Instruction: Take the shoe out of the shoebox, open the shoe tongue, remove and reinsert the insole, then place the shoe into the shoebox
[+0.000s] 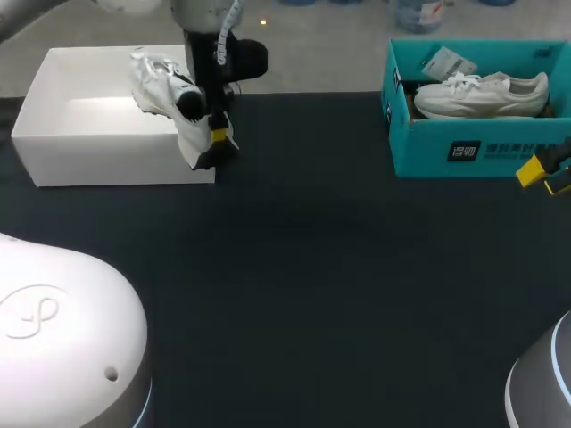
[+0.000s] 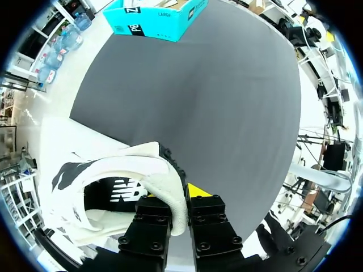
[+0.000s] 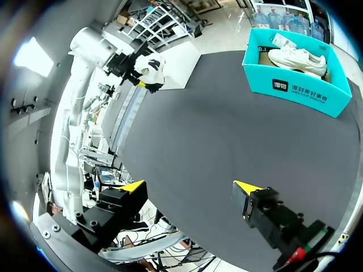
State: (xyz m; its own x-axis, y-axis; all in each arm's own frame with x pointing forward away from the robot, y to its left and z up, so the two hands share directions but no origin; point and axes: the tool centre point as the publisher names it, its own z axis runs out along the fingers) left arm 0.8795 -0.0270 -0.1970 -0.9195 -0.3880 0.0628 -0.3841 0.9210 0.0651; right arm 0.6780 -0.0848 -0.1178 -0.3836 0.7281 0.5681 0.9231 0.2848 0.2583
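Note:
A white shoe (image 1: 159,82) with black markings hangs above the right end of the open white shoebox (image 1: 107,156). My left gripper (image 1: 214,138) is shut on it. In the left wrist view the shoe's (image 2: 113,181) heel edge is pinched between the left gripper's (image 2: 187,198) fingers, with the white box (image 2: 62,133) beneath. My right gripper (image 1: 544,174) stands open at the table's right edge, just in front of the teal box. Nothing is between its fingers in its own view, where the gripper (image 3: 190,190) faces the dark table and the far shoe (image 3: 148,68).
A teal shoebox (image 1: 473,147) at the back right holds another white shoe (image 1: 482,94) and a paper tag. It also shows as the teal box (image 2: 156,20) and the teal box (image 3: 300,85). The dark tabletop (image 1: 312,267) spreads between the two boxes.

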